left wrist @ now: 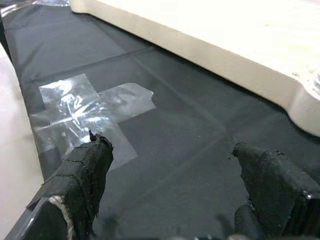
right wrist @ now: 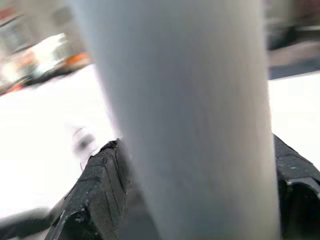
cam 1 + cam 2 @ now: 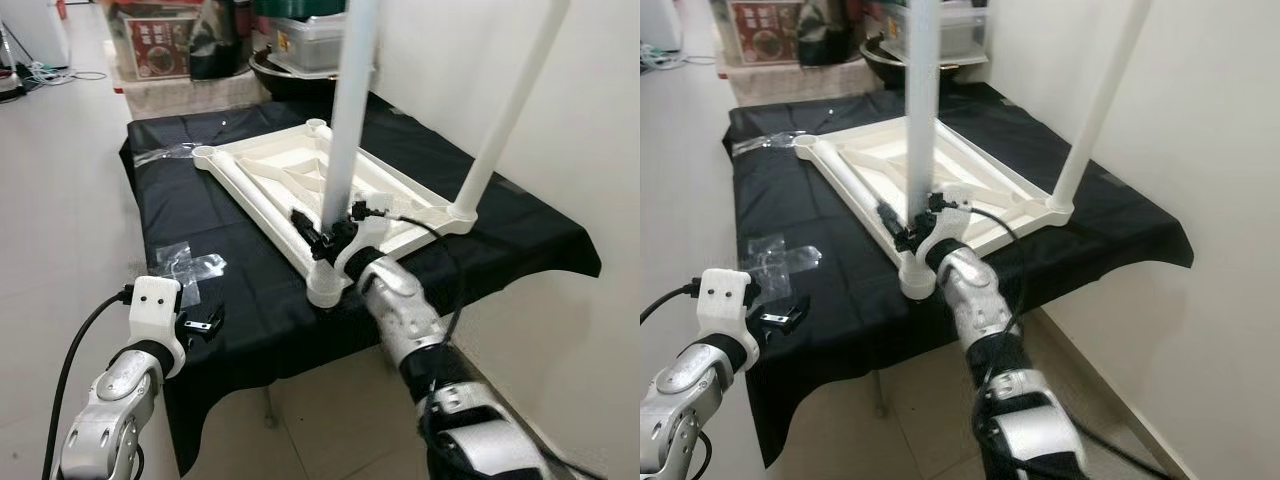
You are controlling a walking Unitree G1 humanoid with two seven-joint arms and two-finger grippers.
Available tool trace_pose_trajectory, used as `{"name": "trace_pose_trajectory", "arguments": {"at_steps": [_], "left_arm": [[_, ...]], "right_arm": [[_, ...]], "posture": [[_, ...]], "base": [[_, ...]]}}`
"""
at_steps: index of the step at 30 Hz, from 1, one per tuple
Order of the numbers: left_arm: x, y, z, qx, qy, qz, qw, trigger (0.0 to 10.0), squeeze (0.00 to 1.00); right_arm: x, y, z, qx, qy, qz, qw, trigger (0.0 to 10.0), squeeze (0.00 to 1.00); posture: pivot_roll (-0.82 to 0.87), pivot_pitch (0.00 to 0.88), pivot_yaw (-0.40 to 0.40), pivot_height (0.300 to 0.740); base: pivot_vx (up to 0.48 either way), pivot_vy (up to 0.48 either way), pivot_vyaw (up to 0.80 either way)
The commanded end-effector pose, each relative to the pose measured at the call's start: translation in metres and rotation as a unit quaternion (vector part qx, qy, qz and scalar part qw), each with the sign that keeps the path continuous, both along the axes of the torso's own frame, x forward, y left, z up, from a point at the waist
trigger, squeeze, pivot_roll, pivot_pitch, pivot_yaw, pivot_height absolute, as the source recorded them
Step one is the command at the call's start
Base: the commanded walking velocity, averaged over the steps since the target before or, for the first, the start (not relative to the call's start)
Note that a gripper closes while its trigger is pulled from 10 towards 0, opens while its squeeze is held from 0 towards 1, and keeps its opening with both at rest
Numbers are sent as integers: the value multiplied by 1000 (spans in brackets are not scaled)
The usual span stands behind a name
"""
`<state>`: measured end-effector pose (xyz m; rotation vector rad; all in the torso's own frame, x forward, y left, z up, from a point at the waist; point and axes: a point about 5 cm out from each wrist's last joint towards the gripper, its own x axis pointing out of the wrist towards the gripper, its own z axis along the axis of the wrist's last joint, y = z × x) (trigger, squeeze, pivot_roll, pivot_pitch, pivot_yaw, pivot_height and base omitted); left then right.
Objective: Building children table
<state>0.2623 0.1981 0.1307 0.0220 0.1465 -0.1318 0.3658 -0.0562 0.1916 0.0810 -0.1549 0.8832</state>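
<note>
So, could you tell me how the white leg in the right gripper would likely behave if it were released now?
The leg looks stiff: long, straight, no bend. It is tall and slim, so unseated it would probably tip. Smooth and round, it could slip through the right gripper or roll on the cloth.

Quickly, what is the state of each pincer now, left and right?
Left pincer: open, holding nothing, above the black cloth.
Right pincer: closed on the upright white table leg.
</note>
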Motion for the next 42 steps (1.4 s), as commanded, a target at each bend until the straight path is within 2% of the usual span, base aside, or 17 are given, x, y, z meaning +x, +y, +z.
{"name": "trace_pose_trajectory", "arguments": {"at_steps": [1, 3, 4, 11, 14, 17, 19, 20, 21, 22, 23, 24, 27, 28, 39, 40, 42], "left_arm": [[-3, -4, -4, -3, 7, -3, 1000, 10000, 0], [-3, -4, -4, -3, 7, -3, 1000, 10000, 0], [-4, -4, -4, -3, 7, -1, 1000, 10000, 0], [-7, -6, -5, -9, 6, 5, 1000, 10000, 0], [-11, -7, -9, -7, 13, 6, 1000, 10000, 0], [-11, -5, -8, -7, 12, 11, 1000, 10000, 0], [-11, -5, -5, -11, 7, 10, 1000, 10000, 0], [-11, -6, -4, -11, 2, 8, 1000, 10000, 0], [-11, -7, -4, -10, -1, 5, 1000, 10000, 0], [-11, -8, -4, -9, -2, 3, 1000, 10000, 0], [-11, -8, -4, -9, -2, 3, 1000, 10000, 0], [-11, -9, -3, -7, -7, 3, 1000, 10000, 0], [-11, -9, 0, -12, -19, 6, 1000, 10000, 0], [-13, -9, 6, -7, -38, 15, 999, 10000, 0], [-53, -10, 22, 35, -99, 43, 994, 10000, 0], [-56, -10, 21, 44, -100, 42, 993, 10000, 0], [-58, -12, 21, 53, -100, 35, 993, 10000, 0]], "right_arm": [[-8, 15, -5, -45, -2, 108, 993, 10000, 0], [-8, 15, -5, -45, -2, 108, 993, 10000, 0], [-2, 13, -11, -73, 9, 107, 992, 0, 0], [26, -1, -21, -107, 54, -195, 974, 0, 0], [26, -51, -43, -39, 150, -468, 870, 0, 0], [17, -48, -54, -24, 172, -482, 859, 0, 0], [10, -19, -56, -5, 187, -404, 895, 2667, 0], [7, -6, -52, 15, 177, -361, 916, 10000, 0], [4, 8, -45, 35, 159, -293, 942, 10000, 0], [3, 12, -38, 59, 136, -274, 950, 10000, 506], [3, 12, -38, 59, 136, -274, 950, 10000, 506], [2, 14, -29, 73, 104, -252, 959, 10000, 1000], [4, 16, -17, 83, 79, -217, 970, 10000, 1000], [6, 17, -8, 79, 60, -162, 982, 10000, 0], [5, 4, 0, -85, -13, 68, 994, 8706, 0], [8, 2, -5, -109, -9, 58, 992, 0, 0], [15, 0, -9, -127, 3, -3, 992, 0, 0]], "posture": [[109, 0, -79, 740], [109, 0, -79, 740], [120, 0, -92, 740], [124, 0, -102, 740], [125, 0, -101, 740], [127, 0, -89, 740], [116, 0, -71, 740], [109, 0, -60, 740], [107, 0, -58, 740], [101, 0, -55, 740], [101, 0, -55, 740], [101, 0, -55, 740], [98, 0, -55, 740], [97, 0, -60, 740], [132, 0, -82, 740], [135, 0, -86, 740], [143, 0, -97, 740]], "base": [[0, 0, 0], [0, 0, 0], [0, 0, 0], [0, 0, 0], [0, 0, 0], [0, 0, 0], [0, 0, 0], [0, 0, 0], [0, 0, 0], [0, 0, 0], [0, 0, 0], [0, 0, 0], [0, 0, 0], [0, 0, 0], [0, 0, 0], [0, 0, 0], [0, 0, 0]]}}
